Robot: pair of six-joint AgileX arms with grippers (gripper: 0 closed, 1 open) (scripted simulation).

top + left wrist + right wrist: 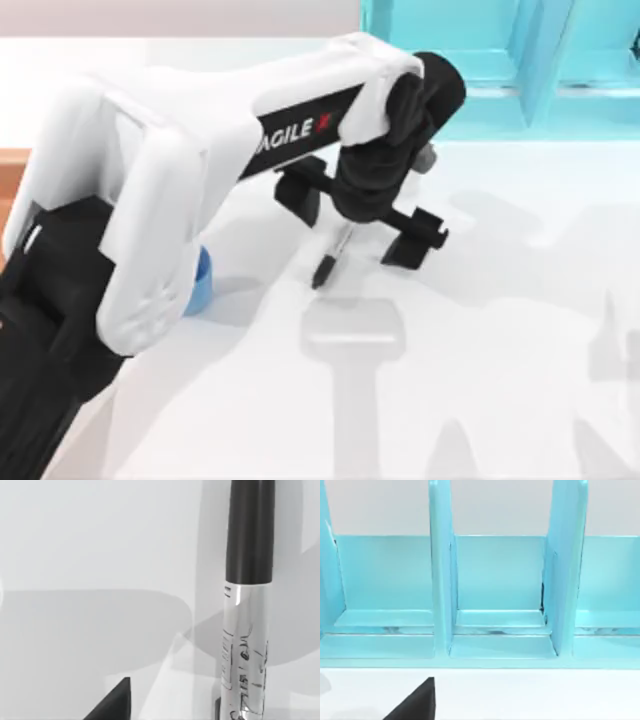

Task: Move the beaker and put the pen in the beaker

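Observation:
The pen [330, 255] lies on the white table, slim and black with a silver labelled barrel. My left gripper [358, 218] hangs open right over it, one black finger on each side and the pen's upper end under the wrist. In the left wrist view the pen [247, 605] stands close and large, with my left gripper's [167, 710] fingertips low at the edge, the left one apart from it and the right one mostly hidden behind it. The beaker [201, 280], a small blue cup, stands on the table's left part, mostly hidden under my left arm's white link. My right arm is parked, its wrist camera facing the shelf.
A large light-blue shelf unit [500, 60] stands along the back right of the table; its open compartments [495, 580] face my right wrist. Bare white tabletop [500, 350] spreads to the front and right of the pen.

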